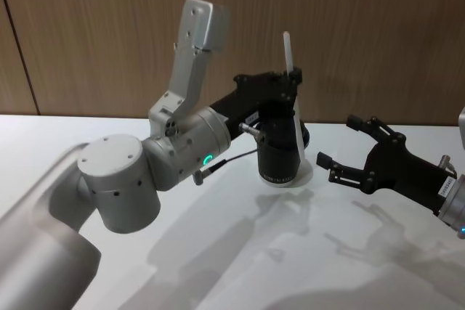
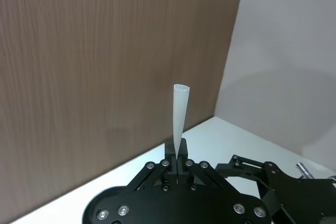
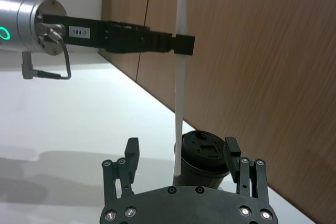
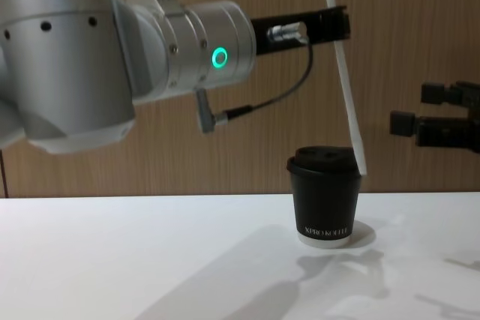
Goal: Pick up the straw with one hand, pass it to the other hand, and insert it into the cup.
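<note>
Near the middle, the flat-fingered black gripper with the big silver-grey cylinder wrist and glowing green ring [image 4: 341,24] reaches out above the white table [image 4: 112,260]. Its fingers are pressed together on the long, thin, straight white straw [image 4: 348,95], pinching it in its upper part. The straw looks clean and unbent, clearly longer than the cup is tall. It hangs nearly upright with a slight lean, its top poking up past the fingers and its long lower part running down below them. Its lower end sits just beside the lid's rim on the cup's right side, outside the lid as far as I can see.

Under the gripper stands the small black paper coffee cup with a domed black plastic lid and white lettering [image 4: 324,204], upright on the table. Further right, the all-black blocky gripper with short fingers [image 1: 340,141] hovers near the cup, fingers spread wide and holding nothing.
</note>
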Robot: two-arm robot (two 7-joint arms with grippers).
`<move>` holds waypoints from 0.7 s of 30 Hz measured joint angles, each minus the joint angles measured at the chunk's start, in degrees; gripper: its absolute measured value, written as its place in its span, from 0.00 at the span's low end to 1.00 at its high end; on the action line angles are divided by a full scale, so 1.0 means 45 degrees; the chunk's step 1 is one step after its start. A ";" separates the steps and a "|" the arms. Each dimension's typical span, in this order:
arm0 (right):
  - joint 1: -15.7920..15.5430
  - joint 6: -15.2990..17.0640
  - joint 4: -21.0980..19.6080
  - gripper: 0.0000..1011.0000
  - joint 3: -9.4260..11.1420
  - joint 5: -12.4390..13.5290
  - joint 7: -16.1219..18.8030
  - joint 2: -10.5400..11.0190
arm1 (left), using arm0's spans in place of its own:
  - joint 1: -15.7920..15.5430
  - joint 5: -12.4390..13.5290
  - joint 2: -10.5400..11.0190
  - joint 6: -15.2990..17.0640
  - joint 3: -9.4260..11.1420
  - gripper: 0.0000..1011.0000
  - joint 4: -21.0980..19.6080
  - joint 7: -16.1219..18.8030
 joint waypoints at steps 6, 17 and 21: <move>0.0000 0.0000 0.0000 0.99 0.0000 0.0000 0.0000 -0.0001 | -0.0072 0.0550 0.0189 0.0064 0.0070 0.00 -0.0617 0.0350; 0.0000 0.0000 0.0000 0.99 0.0000 0.0000 0.0000 0.0000 | -0.0215 0.0926 0.0316 0.0137 0.0006 0.00 -0.1226 0.0484; 0.0000 0.0000 0.0000 0.99 0.0000 0.0000 0.0000 0.0000 | -0.0290 0.1105 0.0374 0.0258 0.0006 0.00 -0.1346 0.0556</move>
